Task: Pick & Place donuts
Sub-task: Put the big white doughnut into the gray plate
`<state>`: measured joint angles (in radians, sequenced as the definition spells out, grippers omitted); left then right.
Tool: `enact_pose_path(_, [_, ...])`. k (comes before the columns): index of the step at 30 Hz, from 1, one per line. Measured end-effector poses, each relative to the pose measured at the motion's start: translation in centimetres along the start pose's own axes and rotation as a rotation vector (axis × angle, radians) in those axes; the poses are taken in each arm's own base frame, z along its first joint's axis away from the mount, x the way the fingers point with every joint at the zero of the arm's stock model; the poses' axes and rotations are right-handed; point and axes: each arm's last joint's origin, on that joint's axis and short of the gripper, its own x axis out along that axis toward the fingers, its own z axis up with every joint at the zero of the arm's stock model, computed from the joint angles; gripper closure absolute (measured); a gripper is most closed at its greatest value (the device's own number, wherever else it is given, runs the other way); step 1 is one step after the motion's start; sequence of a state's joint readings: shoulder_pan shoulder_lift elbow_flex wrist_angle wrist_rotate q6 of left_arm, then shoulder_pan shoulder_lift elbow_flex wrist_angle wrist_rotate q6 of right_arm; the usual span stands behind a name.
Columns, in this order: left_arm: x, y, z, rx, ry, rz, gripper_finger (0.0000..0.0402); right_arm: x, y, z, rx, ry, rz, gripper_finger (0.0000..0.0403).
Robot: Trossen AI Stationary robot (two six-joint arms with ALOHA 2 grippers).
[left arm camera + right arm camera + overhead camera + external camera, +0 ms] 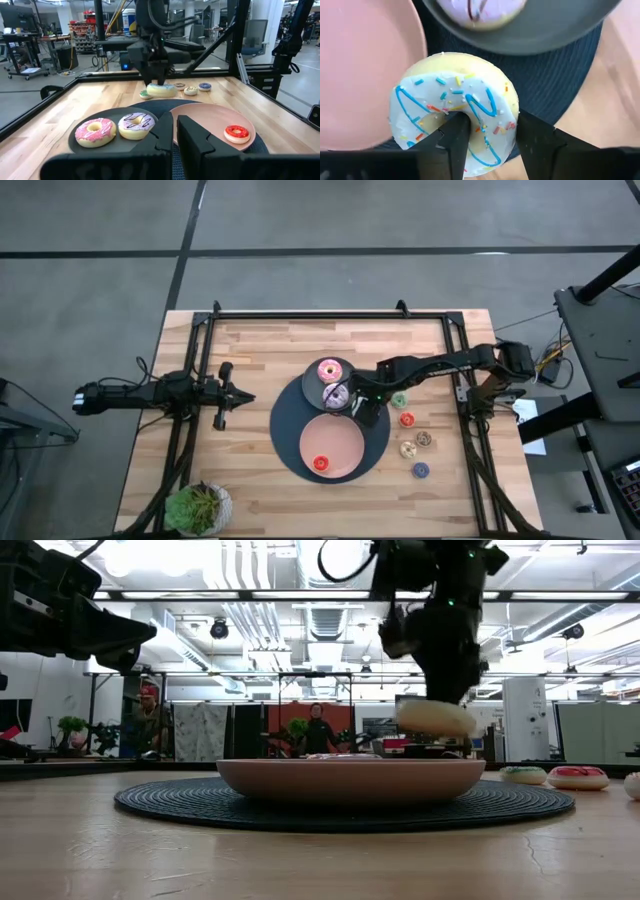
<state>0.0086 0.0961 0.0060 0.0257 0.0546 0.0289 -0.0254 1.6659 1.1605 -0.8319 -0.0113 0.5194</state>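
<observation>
The wooden table point(250, 370) fills the middle of the high view, with a dark round mat point(290, 450) right of centre carrying a pink plate point(335, 442) and, above it in the frame, a smaller grey plate point(312, 388). The right gripper point(487, 135) hangs over the mat beside the grey plate, one finger through the hole and the other outside the ring, clenched on the white-frosted donut point(455, 117), which the low view shows lifted clear of the pink plate's rim. The left gripper point(240, 397) waits at the left of the frame; whether its fingers are parted I cannot tell.

The donut looks light and stiff, probably smooth plastic, so a pinch across the ring wall suits it best.

The left wrist view shows a pink donut point(95, 132) and a lilac donut point(136, 125) on the grey plate and a small red donut point(236, 132) on the pink plate. Only the right wrist view reveals the blue squiggle and sprinkles.
</observation>
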Motion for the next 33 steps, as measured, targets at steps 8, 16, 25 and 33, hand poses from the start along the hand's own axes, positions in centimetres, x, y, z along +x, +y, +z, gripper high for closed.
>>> enact_pose_path(8, [0.0, 0.0, 0.0, 0.0, 0.0, 0.001, 0.0402, -1.9, 0.1, 2.0, 0.0, -0.077, 0.034, 0.0261])
enact_pose_path(16, [0.0, 0.0, 0.0, 0.0, 0.0, 0.001, 0.0402, -1.7, 0.0, 3.9, -0.006, -0.078, 0.022, 0.0264])
enact_pose_path(25, [0.0, 0.0, 0.0, 0.0, 0.001, 0.0, 0.0402, -1.0, 0.4, 6.6, -0.016, -0.087, 0.017, 0.0268])
enact_pose_path(33, [0.0, 0.0, 0.0, 0.0, 0.0, 0.0, 0.0402, -0.3, 0.8, 9.4, -0.043, -0.087, 0.007, 0.0262])
